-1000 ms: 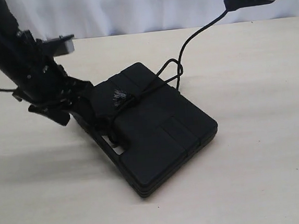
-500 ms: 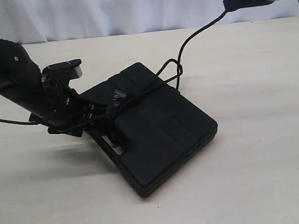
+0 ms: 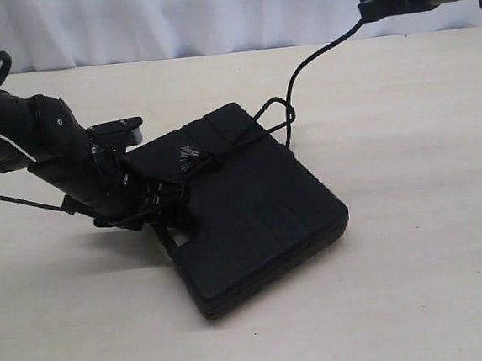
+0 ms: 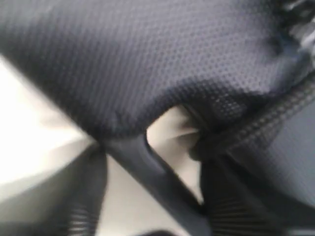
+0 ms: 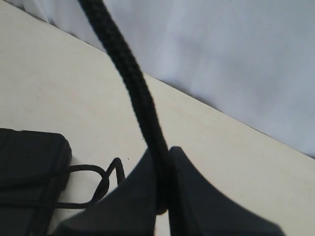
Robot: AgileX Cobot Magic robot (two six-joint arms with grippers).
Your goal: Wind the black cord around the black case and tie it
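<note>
The black case (image 3: 253,217) lies in the middle of the table, its handle side turned to my left arm. The black cord (image 3: 250,136) crosses its top, and the frayed grey tuft (image 3: 190,156) rests on the lid. My left gripper (image 3: 158,200) is at the handle slot. In the blurred left wrist view its fingers (image 4: 83,196) stand apart astride the handle bar (image 4: 162,182), under the textured case (image 4: 147,59). High at the back right, my right gripper (image 3: 370,0) is shut on the cord (image 5: 142,98), which hangs slack down to the case (image 5: 29,162). The cord's knob end is hidden.
The cord forms loose loops (image 3: 276,114) on the table by the case's far corner, also visible as loops (image 5: 101,179) in the right wrist view. A white curtain (image 3: 210,14) hangs behind the beige table (image 3: 413,216).
My left arm has swung lower and in toward the case's handle. The case has turned and shifted slightly toward the near left. The right gripper has held its place with the cord.
</note>
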